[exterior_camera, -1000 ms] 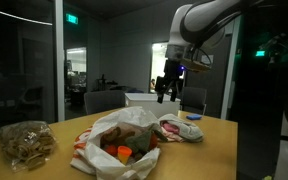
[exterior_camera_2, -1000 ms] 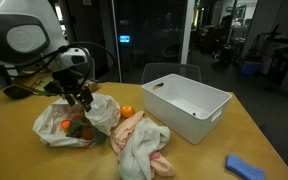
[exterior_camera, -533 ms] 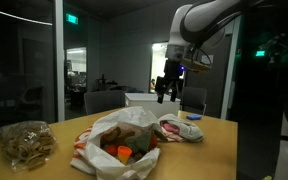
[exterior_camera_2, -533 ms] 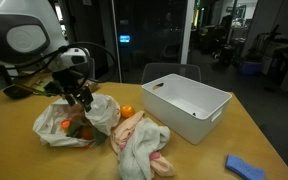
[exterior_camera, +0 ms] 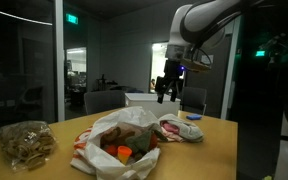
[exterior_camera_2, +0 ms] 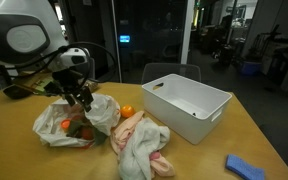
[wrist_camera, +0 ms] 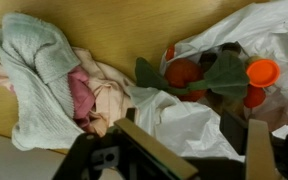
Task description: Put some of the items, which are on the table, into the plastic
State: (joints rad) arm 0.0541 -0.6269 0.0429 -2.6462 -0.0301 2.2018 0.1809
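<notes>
Gripper (exterior_camera_2: 81,97): unmoved since the earlier frames; held over the bag's rim, jaws spread, nothing gripped.
Bag (exterior_camera_2: 59,128): unchanged; it lies open on the table (exterior_camera_2: 14,160), with red and orange items (wrist_camera: 184,73) seen inside in the wrist view.
Cloths (exterior_camera_2: 142,146): piled just beside the bag, touching its edge in the wrist view.
Orange (exterior_camera_2: 127,111): set on the table between bag and bin, behind the cloths.
Bin (exterior_camera_2: 187,100): placed apart from the gripper, near the far table edge.
Sponge (exterior_camera_2: 246,167): laid near the table's corner.
Open room: bare tabletop is seen between cloths and sponge.
</notes>
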